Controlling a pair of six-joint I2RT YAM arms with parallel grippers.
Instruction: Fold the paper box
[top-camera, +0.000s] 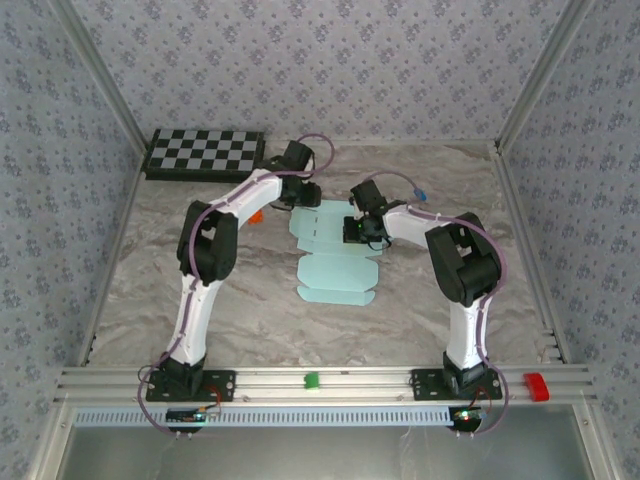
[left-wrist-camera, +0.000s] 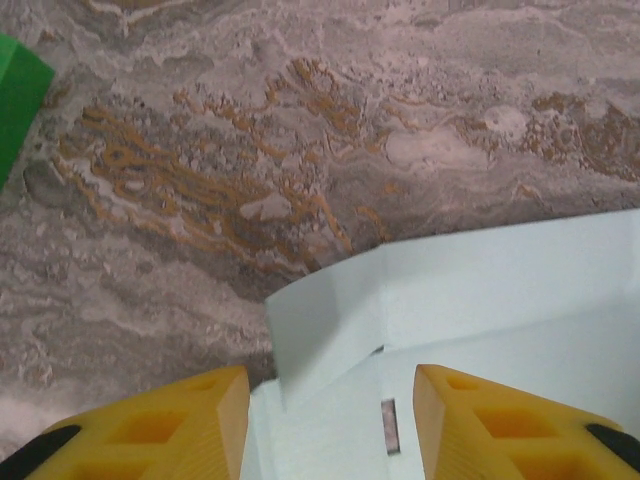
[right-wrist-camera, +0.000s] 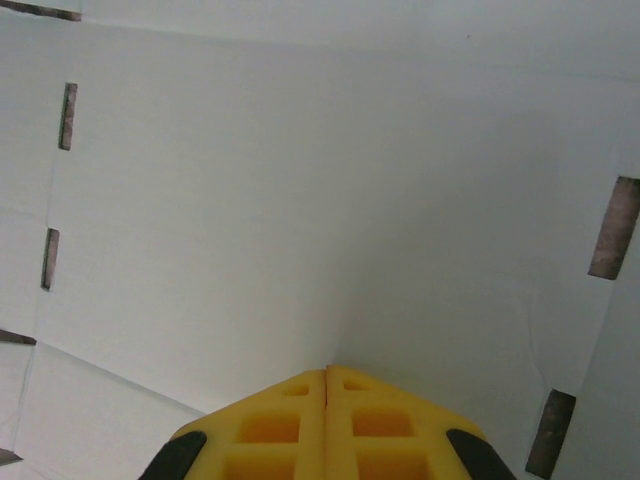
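Black-and-white checkerboard (top-camera: 205, 153) lies flat at the far left corner of the marbled table (top-camera: 180, 310), with the left arm arching past it toward the centre. A small orange block (top-camera: 256, 215) sits just beside that arm. The left gripper (top-camera: 300, 192) hovers at the far left edge of the paper box (top-camera: 335, 265), a pale aqua die-cut sheet spread flat at mid-table, long axis running near to far. From the left wrist, the left gripper (left-wrist-camera: 330, 420) has its yellow fingers (left-wrist-camera: 190, 420) spread well apart and gripping nothing; below them the paper box (left-wrist-camera: 500, 290) shows one flap (left-wrist-camera: 325, 325) curling up off the marble, and a green block (left-wrist-camera: 20, 100) stands near the upper left edge. The right gripper (top-camera: 362, 232) is down on the sheet's far right part. From the right wrist, the right gripper (right-wrist-camera: 327, 395) has its fingers pressed together with no gap, tips against the paper box (right-wrist-camera: 300, 200), whose narrow slots (right-wrist-camera: 612, 228) show the table beneath; whether any card is pinched cannot be told. A red block (top-camera: 537, 386) rests on the near rail at right.
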